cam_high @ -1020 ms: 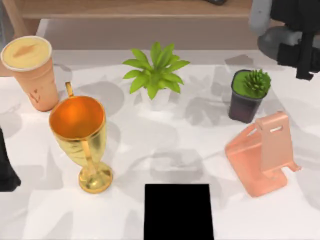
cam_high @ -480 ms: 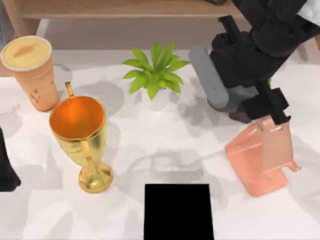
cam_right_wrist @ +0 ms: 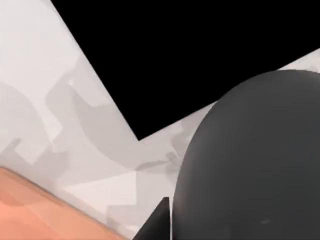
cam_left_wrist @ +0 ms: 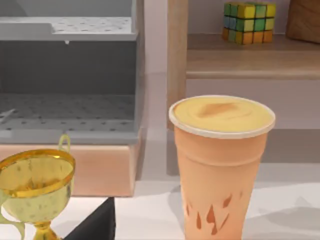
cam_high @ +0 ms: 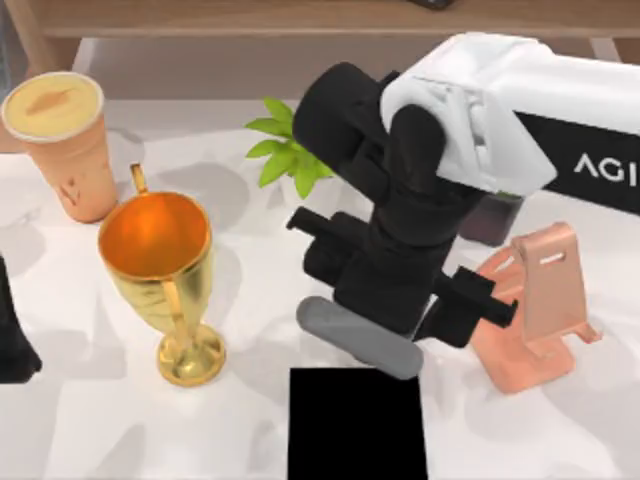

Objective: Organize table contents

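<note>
- Grey mouse [cam_high: 360, 338] is in the jaws of the right gripper [cam_high: 380, 310], which are closed narrow on it.
- From the top view, the mouse sits near the middle of the bench [cam_high: 270, 290], just at the far edge of a flat black mat [cam_high: 357, 422]. I cannot tell if it touches the bench.
- The right wrist view shows the mouse as a big dark round shape, very near the camera, with a corner of the black mat beside it.
- The right arm reaches in from the right side and covers part of the leafy green plant [cam_high: 285, 150]. It also hides most of a dark plant pot [cam_high: 490, 218].
- A pink stand [cam_high: 530, 310] is on the bench just to the right of the gripper.
- The orange cup [cam_high: 62, 140] stands upright in the far left corner of the bench (its cream top shows in the left wrist view too).
- A gold goblet [cam_high: 160, 270] stands upright near the cup, a bit closer to the front edge.
- The left arm [cam_high: 12, 335] is parked at the left edge of the bench.
- Behind the bench is a brown wooden shelf [cam_high: 250, 15]. In the left wrist view a colourful cube [cam_left_wrist: 248, 22] sits on it.
</note>
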